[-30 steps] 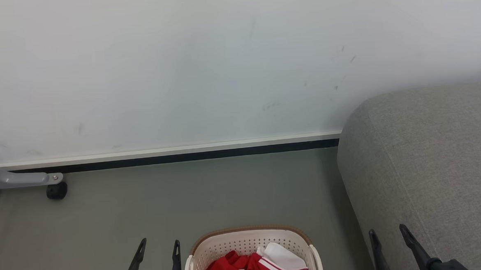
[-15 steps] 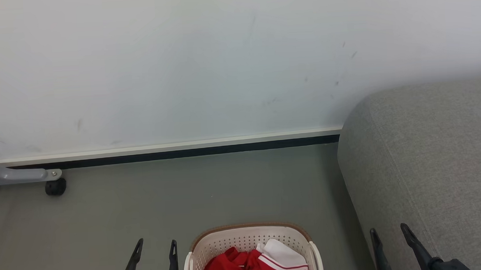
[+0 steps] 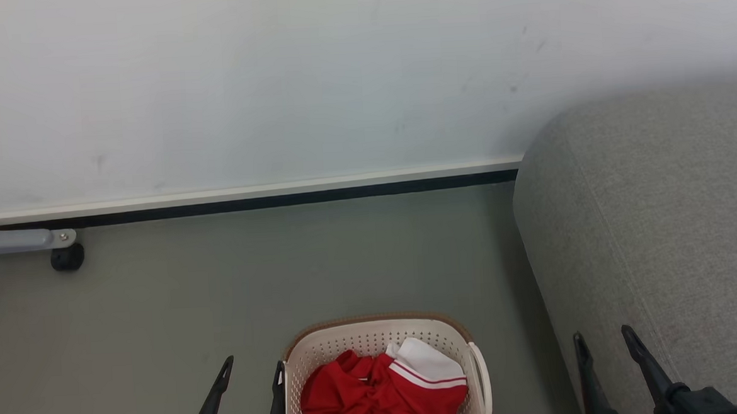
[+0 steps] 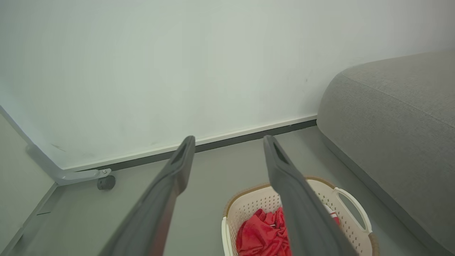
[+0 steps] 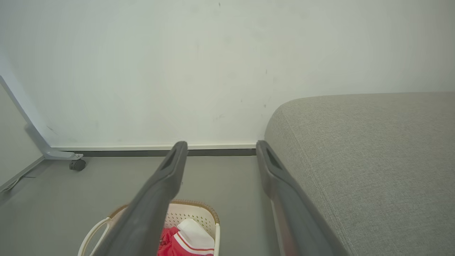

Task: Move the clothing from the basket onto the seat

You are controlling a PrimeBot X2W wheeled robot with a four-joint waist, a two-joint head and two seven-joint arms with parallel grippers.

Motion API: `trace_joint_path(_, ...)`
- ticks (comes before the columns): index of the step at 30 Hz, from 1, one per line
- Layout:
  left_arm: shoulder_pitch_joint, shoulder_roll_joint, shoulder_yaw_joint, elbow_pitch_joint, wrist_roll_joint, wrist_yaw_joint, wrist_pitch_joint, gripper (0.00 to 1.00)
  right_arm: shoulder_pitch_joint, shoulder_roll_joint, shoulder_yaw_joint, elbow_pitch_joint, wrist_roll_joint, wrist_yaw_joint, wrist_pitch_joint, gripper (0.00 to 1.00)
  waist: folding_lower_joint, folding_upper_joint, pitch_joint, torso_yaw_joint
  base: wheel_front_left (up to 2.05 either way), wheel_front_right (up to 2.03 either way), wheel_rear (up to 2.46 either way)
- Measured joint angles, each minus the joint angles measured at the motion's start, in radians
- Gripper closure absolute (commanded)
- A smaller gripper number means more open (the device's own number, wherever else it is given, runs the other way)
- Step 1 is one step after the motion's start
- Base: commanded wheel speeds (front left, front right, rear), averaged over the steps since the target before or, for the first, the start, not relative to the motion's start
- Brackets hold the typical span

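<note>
The basket (image 3: 356, 341) is smooth cream plastic with lots of little holes. Its rim (image 3: 374, 318) looks like brown woven straw. The clothing (image 3: 366, 396) inside is soft red cloth with a white part, crumpled and not shiny. The seat (image 3: 659, 217) is grey woven cloth, a bit rough. The floor (image 3: 252, 276) is smooth and dull. The wall (image 3: 273, 79) is flat, white and scuffed. My left claw (image 3: 254, 364) and my right claw (image 3: 602, 333) have dark, dull fingers (image 4: 160, 199). The grey leg (image 3: 11, 241) looks like painted metal.

Scuffed white wall (image 3: 273, 79), white skirting (image 3: 248, 191) above dark strip, grey-green floor (image 3: 221, 284), grey castered frame leg (image 3: 17, 241) far left.
</note>
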Motion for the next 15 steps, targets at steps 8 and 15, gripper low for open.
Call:
trace_joint_path(8,-0.053,0.002,-0.038,0.056,0.022,-0.027,0.000,0.00,-0.041,-0.001,-0.003,-0.033,-0.010,0.000,0.000,0.00,0.0001,0.0000,0.090,-0.024,0.00,0.00,0.00)
trace_joint_path(15,-0.133,-0.007,-0.072,0.132,0.044,-0.053,0.000,0.00,-0.092,-0.007,-0.006,-0.074,-0.029,0.003,0.000,0.00,0.0001,0.0001,0.173,-0.064,0.00,0.00,0.00)
